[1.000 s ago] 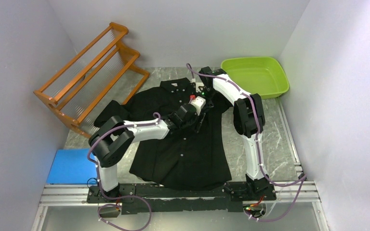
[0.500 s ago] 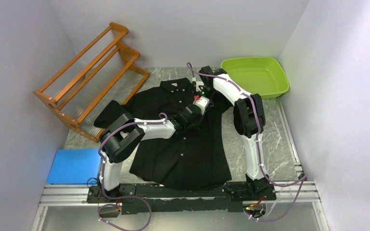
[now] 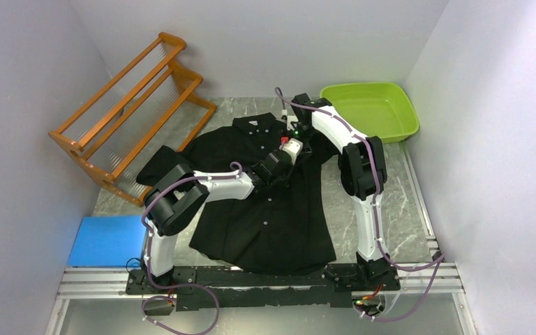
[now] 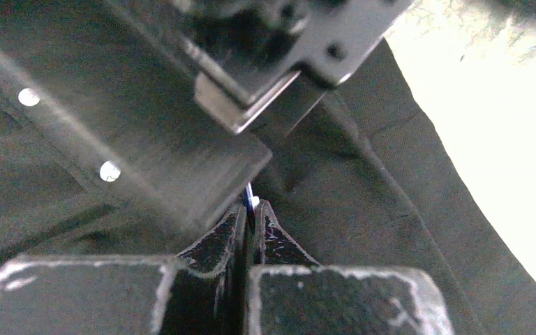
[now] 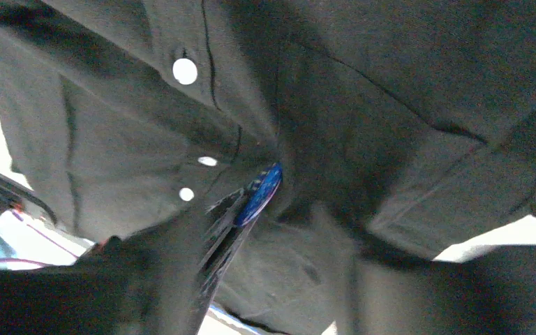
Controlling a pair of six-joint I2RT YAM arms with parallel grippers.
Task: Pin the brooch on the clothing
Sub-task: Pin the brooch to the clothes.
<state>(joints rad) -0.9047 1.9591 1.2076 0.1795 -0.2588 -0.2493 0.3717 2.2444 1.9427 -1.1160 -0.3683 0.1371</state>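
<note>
A black shirt (image 3: 265, 223) lies flat on the marbled tabletop (image 3: 391, 202), front up, with its collar at the far side and its hem near the arm bases. A small white label (image 3: 255, 121) sits inside the collar; its print is too small to read. Pale buttons (image 5: 185, 70) run down the front.

Both arms reach to the upper chest of the shirt, just below the collar. The left tool (image 4: 250, 213) is closed, and its two dark, scuffed fingertips pinch the brooch (image 5: 259, 192). The brooch shows only as a thin blue edge between them. It stands edge-on against a pucker of cloth beside the button strip, and whether its pin is through the cloth cannot be told.

The right tool (image 5: 272, 272) hangs directly over the same spot from the far side, close above the left fingertips. Its fingers stand apart as dark blurs at either side of its wrist view, and they hold nothing.

An orange wooden rack (image 3: 125, 105) leans at the far left. A green basin (image 3: 370, 108) sits at the far right. A blue pad (image 3: 105, 241) lies at the near left, beside the left arm.
</note>
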